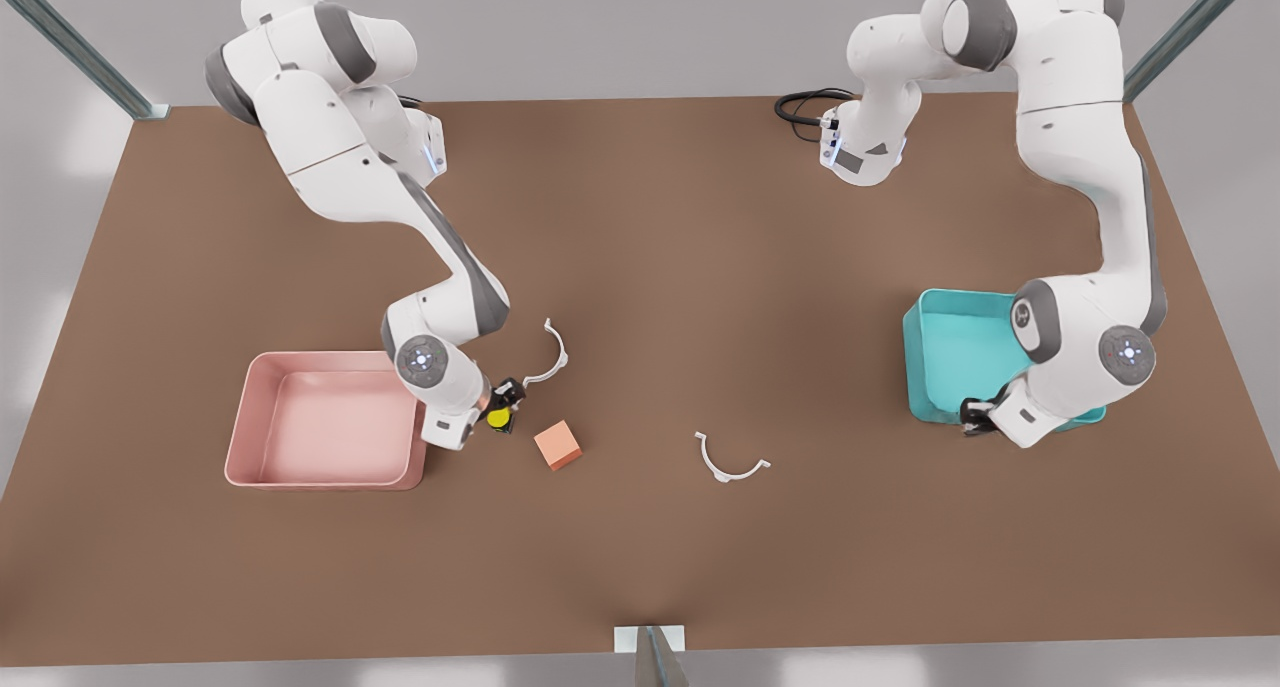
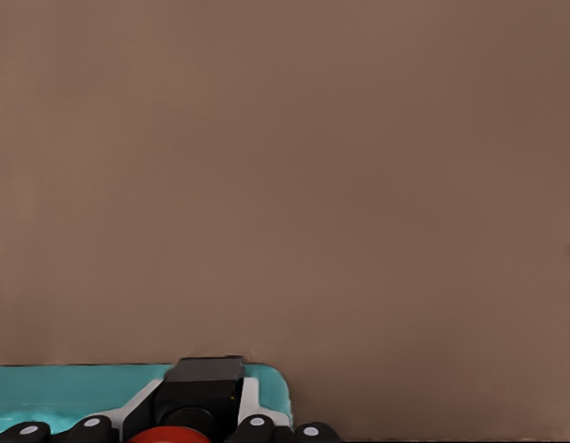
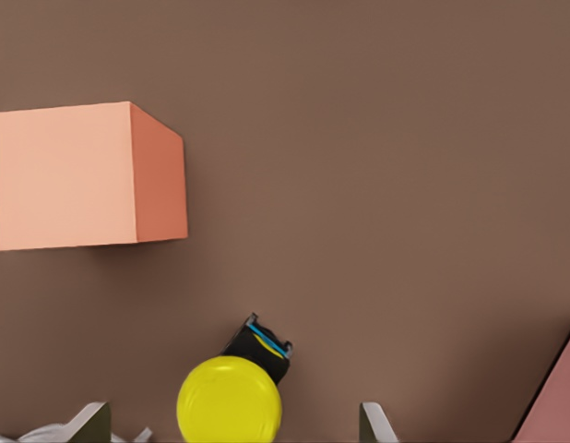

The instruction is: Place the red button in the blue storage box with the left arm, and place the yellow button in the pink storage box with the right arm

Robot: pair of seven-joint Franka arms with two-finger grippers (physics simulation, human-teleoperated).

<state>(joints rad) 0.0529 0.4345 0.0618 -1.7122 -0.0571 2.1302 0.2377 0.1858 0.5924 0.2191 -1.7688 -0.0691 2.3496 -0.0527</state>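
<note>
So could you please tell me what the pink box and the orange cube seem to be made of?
The pink storage box looks like molded plastic with a soft sheen: thin raised walls, rounded corners, even color. The orange cube looks matte and solid, with flat faces, crisp edges and no gloss; it could be painted wood, foam or plastic, and these renders leave that open.

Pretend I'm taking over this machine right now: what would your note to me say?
Left gripper: at the blue storage box's near edge, shut on the red button.
Right gripper: beside the pink storage box, open around the yellow button; orange cube close by.
Done: red button gripped.
Left: grip the yellow button, bring each over its box and release; neither box holds a button yet.
</note>
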